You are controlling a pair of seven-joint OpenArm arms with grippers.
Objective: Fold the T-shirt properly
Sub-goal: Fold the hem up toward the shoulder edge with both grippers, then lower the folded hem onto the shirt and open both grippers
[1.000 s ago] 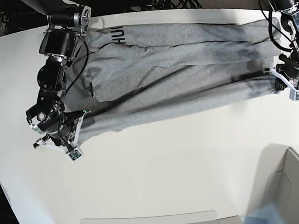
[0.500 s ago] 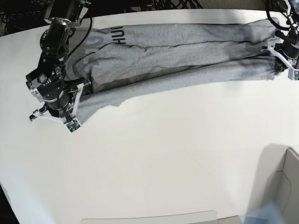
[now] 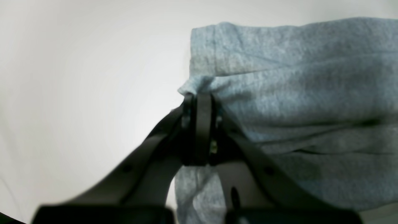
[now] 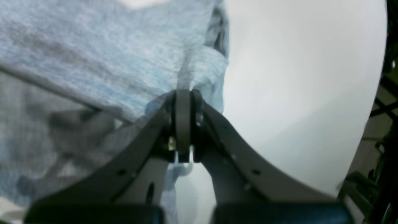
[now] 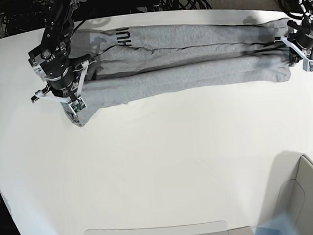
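Your right gripper (image 4: 183, 93) is pinched tight on a bunched corner of the T-shirt (image 5: 184, 59); your left gripper (image 3: 199, 96) is clamped the same way on the corner at the opposite end. The shirt's long axis runs between the two, parallel to the far edge of the table (image 5: 165, 170) and close to it, almost from one far corner to the other. Each arm sits right at its own end, neither nearer. The cloth lies in long lengthwise folds, lettering showing near the right-arm end. The white top is bare toward the near edge, plenty of room. A grey bin (image 5: 307, 198) sits at the near corner on the left-arm side, well apart.
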